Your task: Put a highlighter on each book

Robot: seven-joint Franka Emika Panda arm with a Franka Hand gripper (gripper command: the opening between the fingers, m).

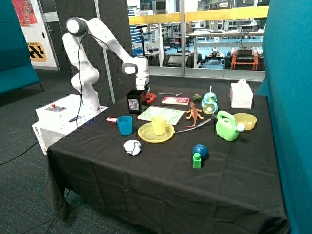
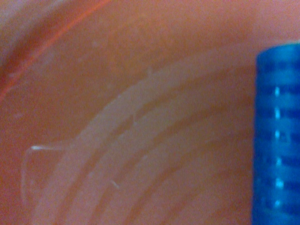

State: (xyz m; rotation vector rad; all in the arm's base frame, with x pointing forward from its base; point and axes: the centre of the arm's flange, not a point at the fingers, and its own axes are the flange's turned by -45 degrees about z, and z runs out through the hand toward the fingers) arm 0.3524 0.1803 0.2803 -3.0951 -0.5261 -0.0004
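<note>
We see gripper (image 1: 142, 89) low over red bowl (image 1: 149, 97) behind black box (image 1: 136, 101); fingers' state we cannot tell. Red-pink book (image 1: 175, 100) and white speckled book (image 1: 161, 114) on counter (image 1: 161, 175) both bare; all remains.

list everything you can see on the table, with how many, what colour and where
books: 2; small red one at the far side, white-green one nearer
plate: 1, yellow, in front of the white-green book
cups: 2; yellow on the plate, blue beside it
black box: 1, in front of the claw
lizard: 1, orange, beside the white-green book
watering can: 1, green
bowls: 2; yellow behind the can, red behind the black box
claw: 1, white, over the red bowl
</note>
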